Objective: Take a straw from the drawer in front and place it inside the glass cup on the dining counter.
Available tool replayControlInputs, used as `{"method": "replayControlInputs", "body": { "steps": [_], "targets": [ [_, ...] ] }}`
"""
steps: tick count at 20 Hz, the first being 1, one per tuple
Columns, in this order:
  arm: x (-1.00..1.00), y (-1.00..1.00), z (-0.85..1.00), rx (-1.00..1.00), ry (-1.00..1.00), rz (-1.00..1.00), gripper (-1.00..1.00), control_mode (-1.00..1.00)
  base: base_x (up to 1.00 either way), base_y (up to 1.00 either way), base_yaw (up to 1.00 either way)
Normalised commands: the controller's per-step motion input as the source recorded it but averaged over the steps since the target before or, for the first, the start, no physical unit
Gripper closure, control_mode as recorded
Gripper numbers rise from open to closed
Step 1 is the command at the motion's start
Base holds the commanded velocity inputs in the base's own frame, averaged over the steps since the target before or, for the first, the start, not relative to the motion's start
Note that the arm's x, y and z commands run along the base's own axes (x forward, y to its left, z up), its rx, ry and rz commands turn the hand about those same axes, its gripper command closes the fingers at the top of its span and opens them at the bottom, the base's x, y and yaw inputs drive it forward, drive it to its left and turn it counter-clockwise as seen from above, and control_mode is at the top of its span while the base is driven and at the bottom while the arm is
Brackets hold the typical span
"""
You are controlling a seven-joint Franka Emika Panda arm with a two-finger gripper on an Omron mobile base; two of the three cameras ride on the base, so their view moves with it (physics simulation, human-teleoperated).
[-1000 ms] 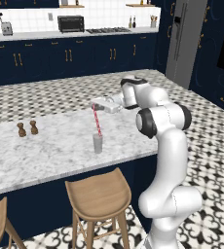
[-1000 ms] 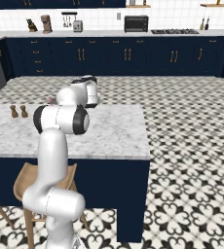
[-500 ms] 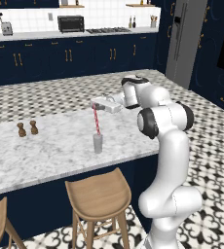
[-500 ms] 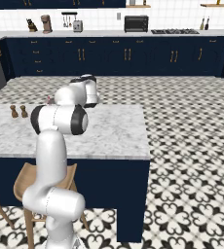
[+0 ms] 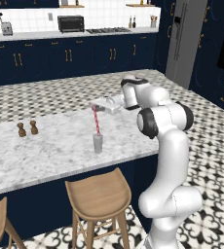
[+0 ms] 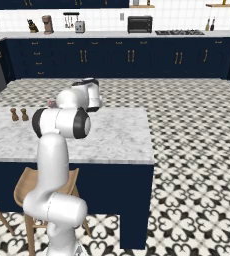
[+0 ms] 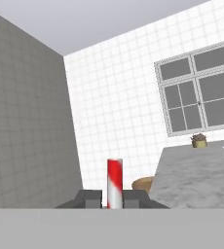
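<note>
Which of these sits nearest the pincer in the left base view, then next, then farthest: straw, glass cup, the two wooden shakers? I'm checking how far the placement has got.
1. The straw: its top end is clamped in the shut pincer.
2. The glass cup: below the pincer, on the dining counter, with the straw's lower end just above its rim.
3. The two wooden shakers: farther along the counter, toward the picture's left.

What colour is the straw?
Red and white stripes on the straw, clearest in the hand view, pinched in the hand.
</note>
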Motion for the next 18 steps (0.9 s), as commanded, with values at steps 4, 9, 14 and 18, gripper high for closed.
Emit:
{"method": "replayControlInputs", "body": {
  "steps": [4, 9, 14, 18],
  "targets": [
    [0.03, 0.00, -0.18, -0.02, 0.04, 0.00, 1.00, -1.00, 0.00, 0.00, 0.00],
    [0.08, 0.00, -0.10, 0.00, 0.01, 0.00, 1.00, -1.00, 0.00, 0.00, 0.00],
    [0.18, 0.03, -0.04, 0.00, 0.00, 0.03, 1.00, -1.00, 0.00, 0.00, 0.00],
    [0.20, 0.05, -0.09, 0.00, 0.00, 0.05, 1.00, -1.00, 0.00, 0.00, 0.00]
  ]
}}
